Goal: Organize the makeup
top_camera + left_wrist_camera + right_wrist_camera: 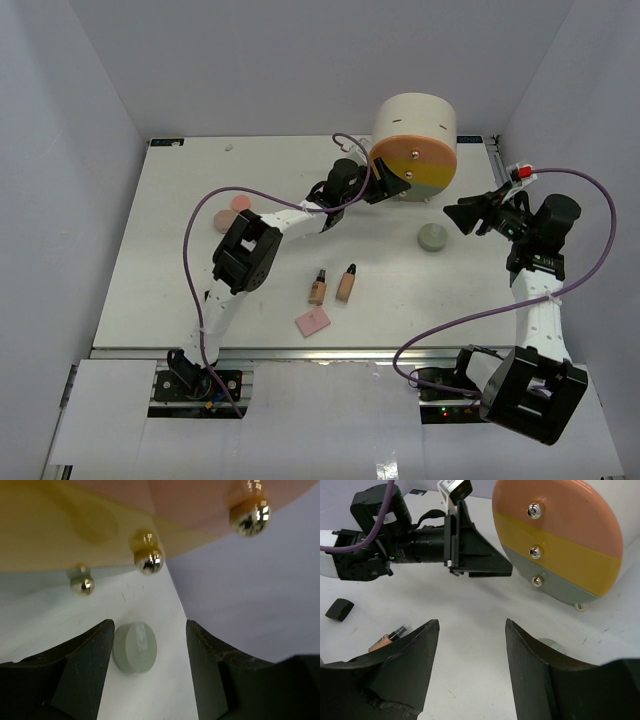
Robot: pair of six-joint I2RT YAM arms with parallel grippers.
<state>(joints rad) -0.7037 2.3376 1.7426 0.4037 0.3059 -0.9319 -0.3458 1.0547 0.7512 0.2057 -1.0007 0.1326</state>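
Two beige bottles [346,284] and a pink square [313,322] lie near-left of the drawer cylinder [414,163]. Left gripper [390,181] at its face, jaws apart, empty. Pale green jar [432,238] just in front. Right gripper [458,215] to its right, jaws apart, empty.

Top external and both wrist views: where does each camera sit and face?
Top external: overhead behind the bases, looking down at the white table; both arms show.
Left wrist: on the left tool, facing the cream cylinder of pink, yellow, grey drawers; own fingers show.
Right wrist: on the right tool, facing the left tool and cylinder; fingers show.
Shared: pale green round jar, top and left wrist.
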